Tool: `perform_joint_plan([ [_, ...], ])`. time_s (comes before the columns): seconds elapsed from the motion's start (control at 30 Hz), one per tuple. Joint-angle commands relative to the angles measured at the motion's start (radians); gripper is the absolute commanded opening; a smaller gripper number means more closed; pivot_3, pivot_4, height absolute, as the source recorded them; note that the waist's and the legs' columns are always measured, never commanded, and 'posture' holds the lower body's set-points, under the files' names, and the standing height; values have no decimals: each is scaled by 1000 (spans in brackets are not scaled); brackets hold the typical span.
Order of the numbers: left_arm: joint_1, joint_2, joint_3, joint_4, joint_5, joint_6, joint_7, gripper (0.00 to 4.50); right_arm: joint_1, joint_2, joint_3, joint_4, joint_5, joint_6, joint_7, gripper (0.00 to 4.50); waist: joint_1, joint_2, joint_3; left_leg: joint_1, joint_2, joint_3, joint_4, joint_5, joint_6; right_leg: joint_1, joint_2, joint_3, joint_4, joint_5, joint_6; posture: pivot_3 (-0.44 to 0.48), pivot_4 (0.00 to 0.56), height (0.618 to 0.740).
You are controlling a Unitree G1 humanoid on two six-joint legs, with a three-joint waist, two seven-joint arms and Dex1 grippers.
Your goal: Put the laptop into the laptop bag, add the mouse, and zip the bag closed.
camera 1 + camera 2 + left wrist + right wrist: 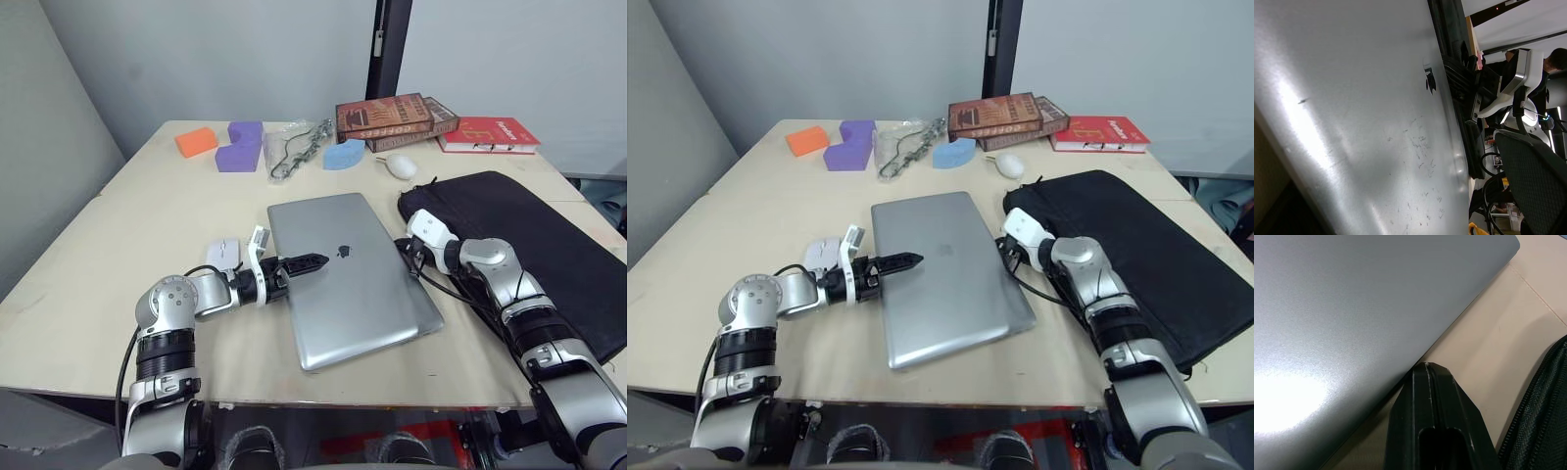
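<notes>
Left gripper (318, 261): its two black fingers are spread wide open and hold nothing; only one shows over the lid of the laptop, aimed at three o'clock, its tip just short of the apple logo.
Right gripper (1437, 382): at the laptop's three o'clock edge, in the strip of table between slab and bag; in the right wrist view the fingers sit closed together, tip against the slab's rim, nothing between them.
Laptop (348, 279): large thin silver-grey metal slab with rounded corners, lid shut, lying flat at the middle of the pale wooden table (88, 284), turned slightly so its far edge leans toward eleven o'clock.
Laptop bag (534, 235): big flat black fabric bag lying at three o'clock of the laptop, just beside it; zipper teeth show along its near edge in the right wrist view.
Mouse: small flat white thing at nine o'clock of the laptop, partly behind the left wrist.
White object: glossy white oval at twelve o'clock of the bag's far corner.
Far row: orange foam block (196, 141), purple foam block (240, 146), clear plastic bag (294, 147), blue foam piece (344, 154), brown books (392, 118), red book (490, 134).
</notes>
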Motion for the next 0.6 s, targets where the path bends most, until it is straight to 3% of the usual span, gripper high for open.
perform_joint_plan([
  [0.03, -4, -12, -10, -18, -29, 20, -5, 2971, 11, 14, 27, -25, 15, -14, 32, 0, -2, 0, 0, 0, 0, 0, 0, 0, 0, 0, 0, 0, 0, 0, 0, 0, 150, 734],
  [0.27, -10, -14, 1, -28, -39, 33, 8, 583, 11, 15, 20, -23, 22, -13, 24, 0, -2, 0, 0, -1, 0, 0, -1, 3, 5, 0, 0, -1, -2, 0, 0, 0, 150, 734],
  [0.6, -17, -27, 7, -42, -87, 56, 22, 391, 17, -29, -31, -51, 51, -1, 15, 0, 6, 0, 1, -2, 0, -1, -2, 3, 5, 0, 0, -2, -4, 0, 0, 0, 150, 734],
])
